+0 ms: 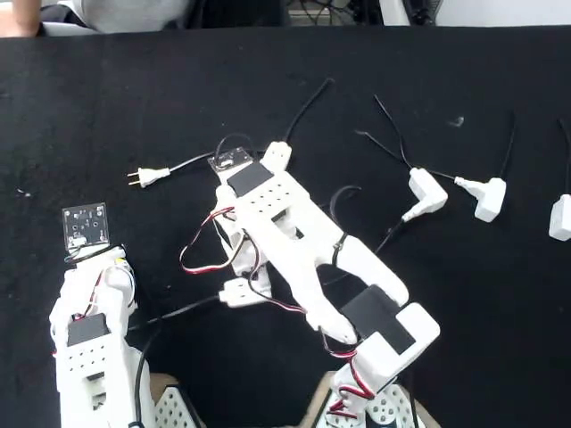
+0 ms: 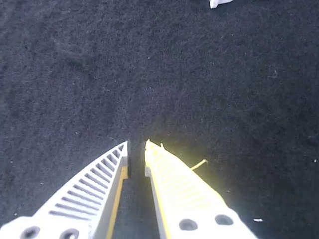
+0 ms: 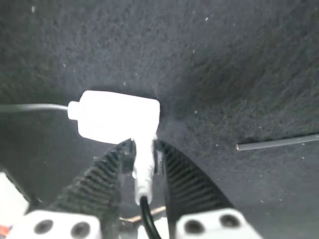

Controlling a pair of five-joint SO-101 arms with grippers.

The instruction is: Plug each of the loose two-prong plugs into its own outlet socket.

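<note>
Right end effector (image 3: 144, 149) is being held closed on the stem of a white plug (image 3: 143, 172), and the plug's black cord (image 3: 148, 219) is being led back between the fingers toward the wrist. Just beyond the fingertips, the plug's front end is being pressed against a white outlet block (image 3: 117, 117); whether the prongs are being seated inside cannot be told. A pale cord (image 3: 35, 106) is being led away from one end of the block. A thin wire (image 3: 279, 143) is being shown lying on the black worktop (image 3: 224, 59), apart from the block on its other side.

Left end effector (image 2: 136, 147) is being held almost closed over the worktop, with only a narrow slit between its fingers and nothing being gripped.

Farther out, in the high view, a loose two-prong plug (image 1: 152, 176) is being shown lying unplugged ahead of the left end effector and beside the right one. Well apart on the right end effector's opposite side, a white angled piece (image 1: 426, 194) and, past it, a second white piece (image 1: 488, 198) are being shown with black cords.
</note>
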